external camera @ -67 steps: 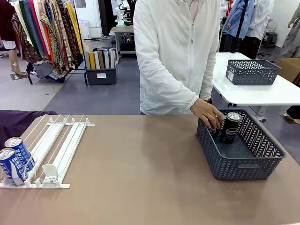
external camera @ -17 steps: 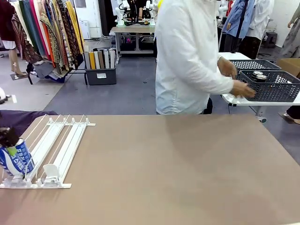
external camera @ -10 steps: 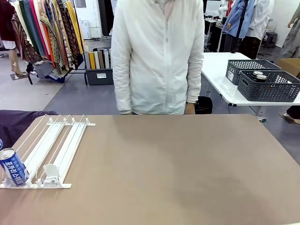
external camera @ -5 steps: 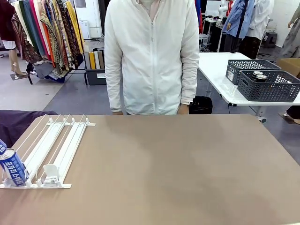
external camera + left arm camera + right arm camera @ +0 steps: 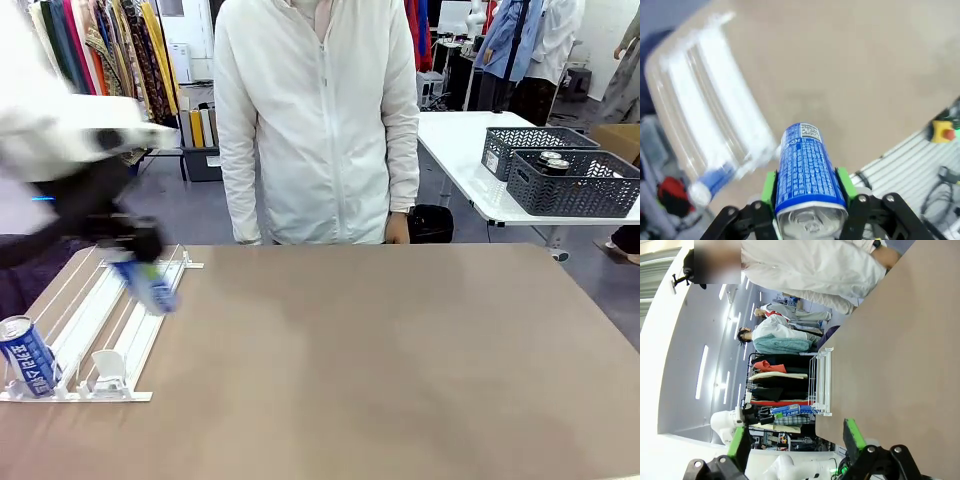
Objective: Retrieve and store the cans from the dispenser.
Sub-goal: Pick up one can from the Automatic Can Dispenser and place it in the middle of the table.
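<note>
Left wrist view — left fingers [image 5: 845, 182] pinch a blue can [image 5: 807, 165] by its sides, above the dispenser [image 5: 715, 95]; another can [image 5: 27, 355] sits at the dispenser's near end. Right fingers [image 5: 852, 436] spread, empty. Judgement: firm squeeze, can carried clear of the dispenser — slim body could slip.

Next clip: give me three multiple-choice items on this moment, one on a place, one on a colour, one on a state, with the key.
1. Where on the rack does the lone can stand?
A. near end, left side
B. far end
C. right side

2. What colour is the held can in the left claw?
A. black
B. blue with white print
C. red

3. How is the right claw?
A. shut on a can
B. open, empty
C. shut, empty

Key:
1 A, it stands at the rack's near left corner.
2 B, the left wrist view shows blue with white lettering.
3 B, its jaws stand wide apart with nothing between.
</note>
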{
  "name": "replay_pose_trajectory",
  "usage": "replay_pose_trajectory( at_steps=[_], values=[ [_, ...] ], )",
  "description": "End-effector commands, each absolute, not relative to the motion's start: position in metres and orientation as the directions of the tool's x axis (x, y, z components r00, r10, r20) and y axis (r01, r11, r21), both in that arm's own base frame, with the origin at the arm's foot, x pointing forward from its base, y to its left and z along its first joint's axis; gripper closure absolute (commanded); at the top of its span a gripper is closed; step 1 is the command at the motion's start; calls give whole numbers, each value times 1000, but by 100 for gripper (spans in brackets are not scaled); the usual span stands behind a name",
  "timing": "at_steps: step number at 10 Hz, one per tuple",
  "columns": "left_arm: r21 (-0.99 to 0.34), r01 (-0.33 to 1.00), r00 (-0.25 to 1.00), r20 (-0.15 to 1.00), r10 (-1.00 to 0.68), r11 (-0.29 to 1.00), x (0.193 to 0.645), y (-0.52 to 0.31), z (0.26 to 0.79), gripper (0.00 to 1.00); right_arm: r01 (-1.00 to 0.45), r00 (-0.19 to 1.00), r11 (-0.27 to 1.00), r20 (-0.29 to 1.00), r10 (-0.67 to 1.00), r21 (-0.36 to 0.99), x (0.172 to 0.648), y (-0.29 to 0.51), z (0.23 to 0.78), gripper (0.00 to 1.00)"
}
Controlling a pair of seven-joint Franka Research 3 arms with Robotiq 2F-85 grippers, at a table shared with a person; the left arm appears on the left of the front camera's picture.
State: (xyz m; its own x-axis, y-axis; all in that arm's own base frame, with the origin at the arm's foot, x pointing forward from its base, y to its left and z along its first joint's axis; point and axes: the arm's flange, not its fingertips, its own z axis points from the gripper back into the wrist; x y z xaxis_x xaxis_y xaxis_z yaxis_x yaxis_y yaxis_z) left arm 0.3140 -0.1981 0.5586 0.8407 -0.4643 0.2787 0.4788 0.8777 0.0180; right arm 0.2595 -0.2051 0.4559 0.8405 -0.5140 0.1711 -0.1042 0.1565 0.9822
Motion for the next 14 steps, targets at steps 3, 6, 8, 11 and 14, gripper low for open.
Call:
replay_pose_trajectory(
  at_steps=[3, 6, 8, 11, 14],
  values=[
    [-23, 639, 764, 141, -630, 769, 409, -374, 510, 100, -108, 843, 156, 174, -508, 982, 257, -205, 458, 0],
    [-91, 679, 733, 132, -667, 728, 420, -425, 449, 100, -108, 843, 156, 174, -508, 982, 257, -205, 458, 0],
    [-54, 686, 727, 97, -680, 726, 418, -440, 422, 100, -108, 843, 156, 174, -508, 982, 257, -205, 458, 0],
    [-15, 713, 699, 96, -708, 701, 417, -451, 397, 100, -108, 843, 156, 174, -508, 982, 257, -205, 458, 0],
    [6, 715, 694, 110, -711, 699, 416, -452, 395, 94, -108, 843, 156, 174, -508, 982, 257, -205, 458, 0]
  ],
)
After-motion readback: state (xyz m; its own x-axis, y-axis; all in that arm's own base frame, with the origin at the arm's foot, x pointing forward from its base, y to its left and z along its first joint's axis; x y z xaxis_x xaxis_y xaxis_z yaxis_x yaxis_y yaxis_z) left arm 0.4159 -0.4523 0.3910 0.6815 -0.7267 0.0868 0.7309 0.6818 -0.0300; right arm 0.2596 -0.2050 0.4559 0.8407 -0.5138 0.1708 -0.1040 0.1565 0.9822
